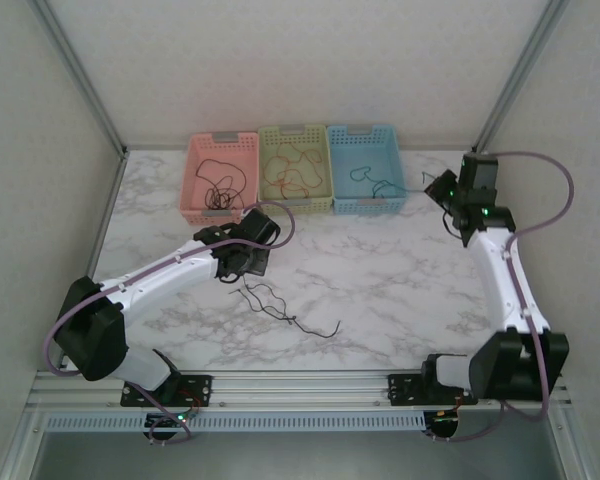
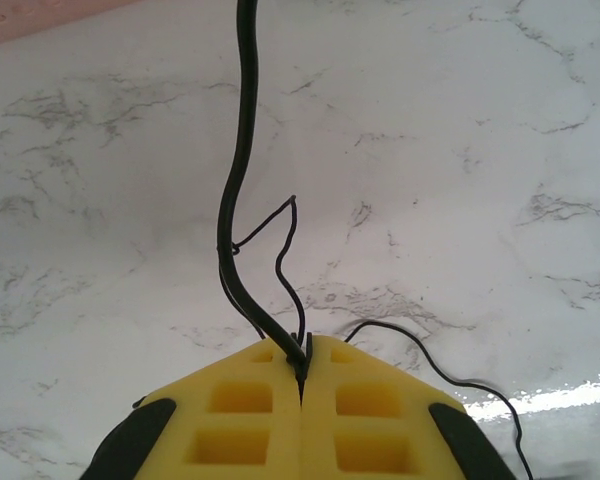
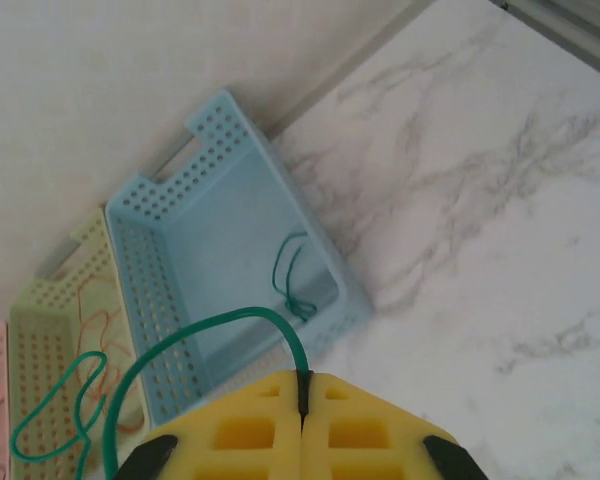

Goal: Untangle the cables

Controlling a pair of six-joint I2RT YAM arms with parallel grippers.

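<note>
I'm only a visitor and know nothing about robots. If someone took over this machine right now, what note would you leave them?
Left fingers: shut on the loose black cable, which trails over the table.
Right fingers: shut on a teal-green cable near the blue basket.
Done: a black wire lies in the pink basket, a red-orange wire in the green basket.
Left, likely: put both held cables into matching baskets.

Your thin black cable [image 1: 280, 305] sprawled in loose kinks on the bench [image 1: 400, 290] in front of the green basket [image 1: 298, 204], one end pinched in your left claw [image 2: 302, 352], red-orange cable [image 1: 292, 178] coiled inside that basket, second black cable [image 1: 220, 182] one bin left, teal-green cable [image 3: 242, 313] one bin right
</note>
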